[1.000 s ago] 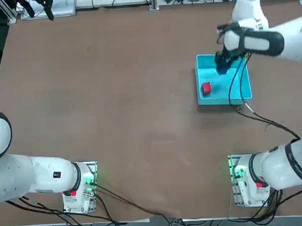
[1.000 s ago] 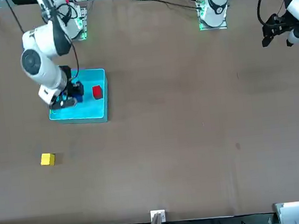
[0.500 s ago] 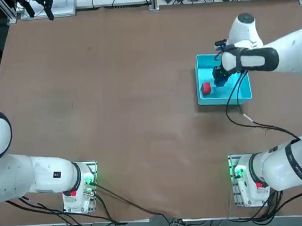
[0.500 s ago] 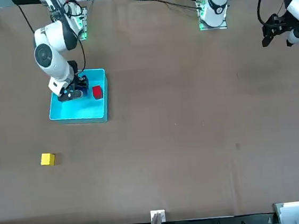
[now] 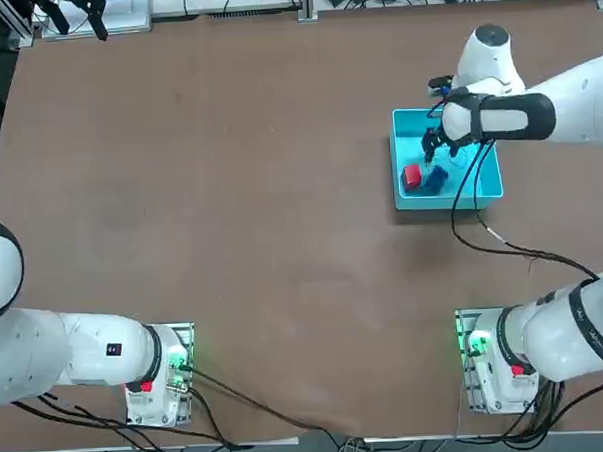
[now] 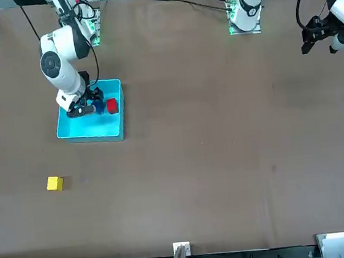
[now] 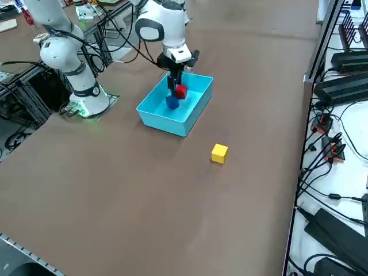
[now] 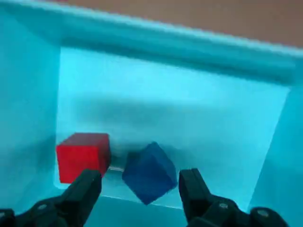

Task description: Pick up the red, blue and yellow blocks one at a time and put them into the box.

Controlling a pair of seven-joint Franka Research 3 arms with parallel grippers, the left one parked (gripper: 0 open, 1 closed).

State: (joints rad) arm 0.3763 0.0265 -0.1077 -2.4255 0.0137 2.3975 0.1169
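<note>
The cyan box [image 5: 485, 183] sits at the table's far right. Inside it the red block [image 5: 411, 176] and the blue block [image 5: 435, 178] lie side by side, almost touching. My right gripper [image 5: 433, 145] hovers just above them, open. In the wrist view the blue block [image 8: 150, 172] rests turned at an angle beyond the spread fingertips [image 8: 90, 179], free of both, with the red block [image 8: 84, 155] beside it. The yellow block [image 6: 54, 183] lies alone on the bare table outside the box [image 6: 86, 130], on its far side from the robot, also seen as the yellow block [image 7: 219, 153] from the side.
The brown table stretches wide to the left of the box. Cables [image 5: 502, 239] trail from the right arm across the table behind the box. Equipment and cables line the table's right edge [image 7: 328, 132].
The gripper came down into the box with the blue block, opened and let it go beside the red block, then sank slightly.
</note>
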